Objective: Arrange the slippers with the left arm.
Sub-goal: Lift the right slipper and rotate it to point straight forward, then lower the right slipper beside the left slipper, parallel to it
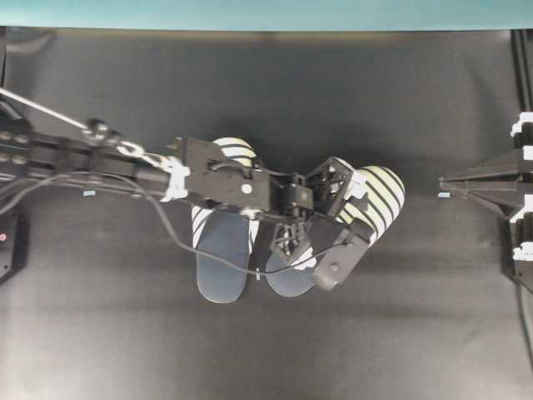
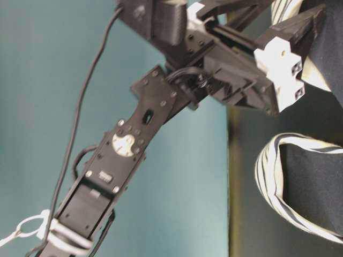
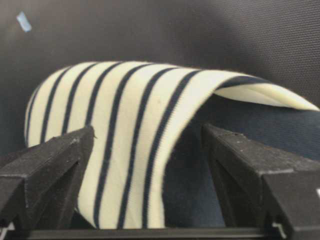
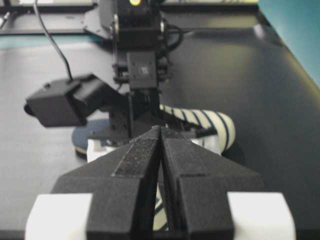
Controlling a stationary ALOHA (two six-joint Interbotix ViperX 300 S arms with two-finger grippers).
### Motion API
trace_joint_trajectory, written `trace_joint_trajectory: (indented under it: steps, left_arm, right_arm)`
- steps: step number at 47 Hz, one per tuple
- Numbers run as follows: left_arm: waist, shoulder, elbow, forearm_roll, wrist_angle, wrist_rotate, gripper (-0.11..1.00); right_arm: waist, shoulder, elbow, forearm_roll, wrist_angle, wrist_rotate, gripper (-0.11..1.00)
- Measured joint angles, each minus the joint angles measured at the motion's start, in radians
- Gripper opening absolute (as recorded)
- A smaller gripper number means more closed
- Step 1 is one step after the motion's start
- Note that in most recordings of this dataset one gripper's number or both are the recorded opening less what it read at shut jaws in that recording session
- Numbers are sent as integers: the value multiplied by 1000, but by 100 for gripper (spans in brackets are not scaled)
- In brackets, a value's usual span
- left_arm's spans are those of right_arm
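So the two slippers sit near the middle of the dark bench [image 1: 100, 333], side by side but not lined up. The left slipper [image 1: 223, 258] runs pretty much straight up and down in the overhead view, striped toe toward the far teal edge, navy heel toward the near side. The right slipper [image 1: 375, 200] is the crooked one: its long axis slants, toe pointing up and to the right, heel swinging in toward its partner so the two heels sit just beside each other while the toes splay apart. The left arm [image 1: 75, 154] reaches across the left slipper, and the left gripper [image 3: 147, 170] is down over the slanted one, jaws spread wide with the striped toe band rising between them; from the wrist view I don't think they're pinching anything yet. To do this bit well, I'd say the jaws should straddle the toe band squarely and clamp on the fabric arch rather than the flat sole, since the band is soft and could slip or fold. Then turn the slipper about its heel until the toe points the same way as its mate, keeping the loose cable from dragging the other one. The right gripper [image 4: 161, 150] is parked well off at the right edge, jaws pressed together, holding nothing.
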Motion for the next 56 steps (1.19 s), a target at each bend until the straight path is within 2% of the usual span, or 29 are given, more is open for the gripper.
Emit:
trace_joint_trajectory:
  steps: [5, 14, 16, 18, 24, 28, 33, 39, 42, 46, 56]
  left_arm:
    - [8, 6, -18, 0, 32, 0, 68]
    - [11, 12, -64, 0, 129, -8, 15]
    - [8, 12, -80, 0, 156, -11, 6]
    - [6, 12, -95, 0, 183, -15, 1]
    - [-2, 12, -150, -2, 261, -57, 1]
    - [-6, 9, -186, 0, 308, -109, 1]
    - [-6, -8, -218, -2, 373, -212, 1]
    - [9, -46, -224, 0, 451, -391, 1]
    - [29, -69, -212, 0, 474, -474, 1]
    - [57, -103, -178, -2, 486, -541, 1]
    - [86, -173, -61, 0, 503, -629, 1]
  right_arm:
    - [0, 0, 2, 0, 0, 0, 0]
    - [0, -8, 2, 2, 0, 0, 0]
    - [0, -12, 2, 2, 0, 0, 0]
    - [0, -18, 2, 2, 0, 0, 0]
    - [0, -32, 2, 2, 2, 0, 0]
    - [0, -37, 2, 2, 6, 0, 0]
    - [0, -43, 3, 2, 12, 0, 0]
    - [0, -44, 5, 6, 14, 2, 0]
    - [0, -44, 5, 6, 15, 2, 0]
    - [0, -44, 5, 6, 15, 0, 0]
    - [0, -46, 6, 6, 15, 2, 0]
